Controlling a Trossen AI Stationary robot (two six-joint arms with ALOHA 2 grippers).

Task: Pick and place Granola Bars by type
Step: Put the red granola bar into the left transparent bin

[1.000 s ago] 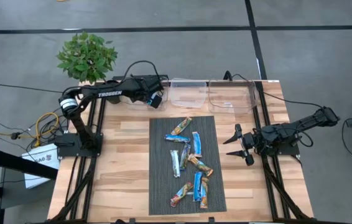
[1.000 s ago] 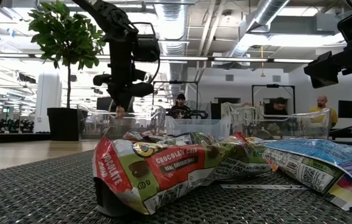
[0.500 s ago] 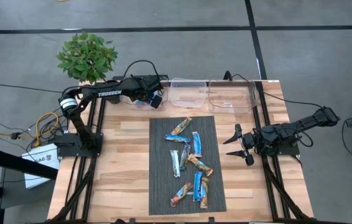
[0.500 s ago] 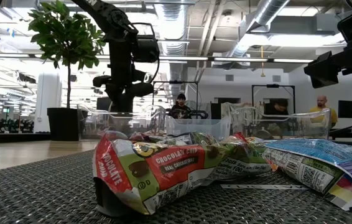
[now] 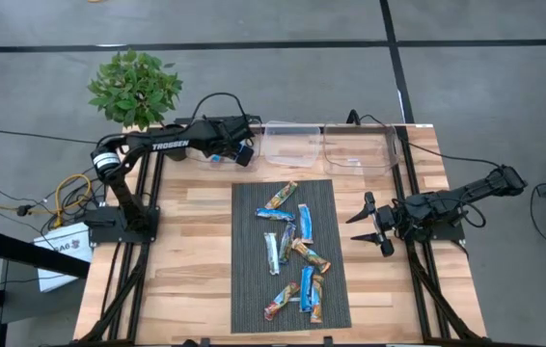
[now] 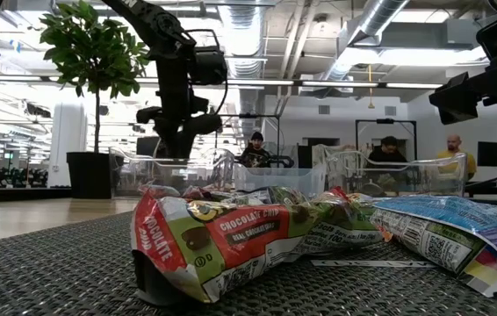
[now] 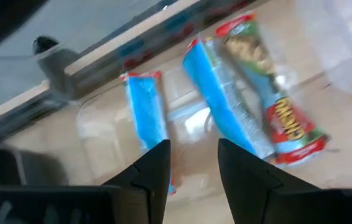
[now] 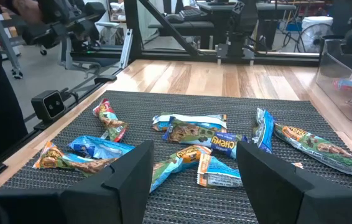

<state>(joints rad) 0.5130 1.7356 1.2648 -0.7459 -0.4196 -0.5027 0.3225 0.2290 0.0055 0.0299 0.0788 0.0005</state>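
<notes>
Several granola bars in blue, orange-brown and silvery wrappers lie scattered on the dark ribbed mat; they also show in the right wrist view and close up in the low view. My left gripper hovers open over the left clear bin at the table's far edge. Beneath its fingers two blue bars and a green-and-red bar lie flat on the bin's floor. My right gripper waits open just right of the mat, pointing at the bars.
Two more clear bins stand side by side along the far edge. A potted plant stands at the table's far left corner. Bare wood lies left and right of the mat. People sit in the room beyond.
My left gripper has drifted slightly toward the far edge above the left bin and has opened partway. The bars on the mat and my right arm have kept still.
</notes>
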